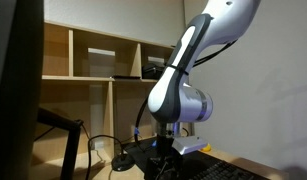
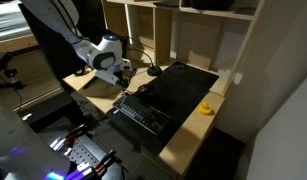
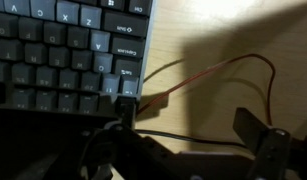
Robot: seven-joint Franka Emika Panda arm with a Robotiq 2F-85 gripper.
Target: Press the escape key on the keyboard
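Arm: the Panda arm (image 1: 193, 50) reaches down over the desk. In an exterior view its white wrist sits low, just above the work surface.

End effector: in the wrist view, the gripper (image 3: 188, 118) has its jaws spread wide. Nothing is held; only bare desk and cable lie between the fingers.

Fingers: one finger (image 3: 124, 98) stands at the edge of the keyboard, and the other is over bare wood, well clear of the keys. It cannot be told whether the finger touches the keyboard.

Keyboard: the keyboard (image 3: 63, 50) fills the upper left of the wrist view, with dark keys in rows. The key legends can partly be read. In an exterior view the keyboard (image 2: 143, 112) lies flat near the front edge of the desk, on the black mat.

Gripper position: in an exterior view the gripper (image 2: 121, 80) hangs at the end of the keyboard nearest the arm.

Desk: the desk (image 3: 233, 40) is light wood.

Cable: a thin reddish cable (image 3: 213, 68) loops across the wood beside the keyboard.

Black mat: the black mat (image 2: 183, 85) lies under and behind the keyboard, toward the shelves.

Yellow object: a small yellow object (image 2: 205, 108) sits on the desk beside the mat's edge.

Shelf unit: an open wooden shelf unit (image 1: 93, 60) stands behind the desk.
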